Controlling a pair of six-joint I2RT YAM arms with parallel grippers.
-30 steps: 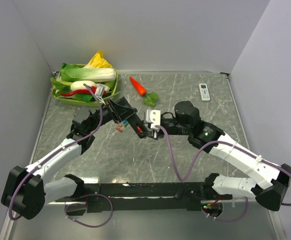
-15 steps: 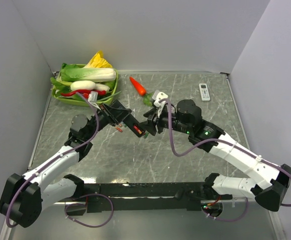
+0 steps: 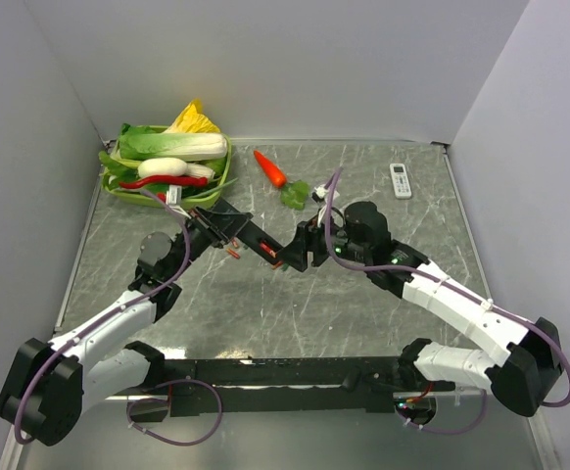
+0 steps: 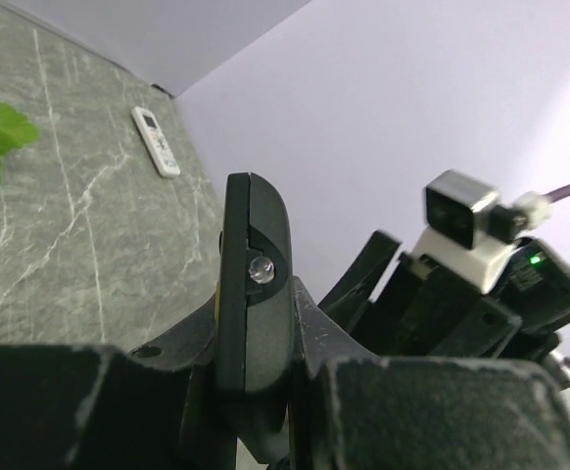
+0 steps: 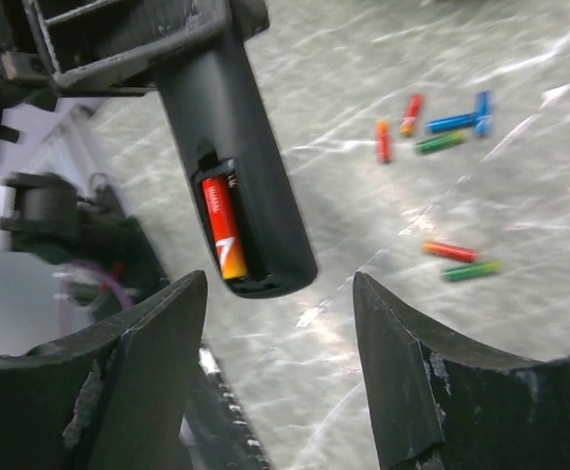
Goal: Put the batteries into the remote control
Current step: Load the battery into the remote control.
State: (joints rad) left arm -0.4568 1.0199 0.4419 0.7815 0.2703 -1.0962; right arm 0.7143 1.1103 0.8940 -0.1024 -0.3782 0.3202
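Remote control (image 3: 254, 239) sits raised above the grey marbled table (image 3: 383, 304) in the overhead view. Its long axis runs from upper left down to lower right. The left gripper (image 3: 224, 225) is clamped on the upper-left end, and the free end points at the right gripper (image 3: 293, 257), which sits just beside it. One of the batteries (image 3: 234, 252) shows as a red speck in the remote's open bay. A carrot (image 3: 270, 168), a white remote (image 3: 401, 180) and a green tray (image 3: 118, 188) of vegetables lie farther back. From the left wrist, the remote control (image 4: 251, 284) appears edge-on as a thin black slab rising from between the left gripper's (image 4: 253, 392) closed fingers. No buttons or compartment show here, and the right arm's camera housing (image 4: 461, 211) looms beyond it. The right wrist view looks into the open battery bay. The remote control (image 5: 228, 147) slants down toward the lens with a red-and-orange battery (image 5: 221, 227) seated lengthwise inside. The right gripper (image 5: 277, 296) has its fingers (image 5: 143, 362) spread wide and holding nothing, with the remote's tip at the mouth of the gap. Loose batteries (image 5: 442, 125) lie scattered on the table behind.
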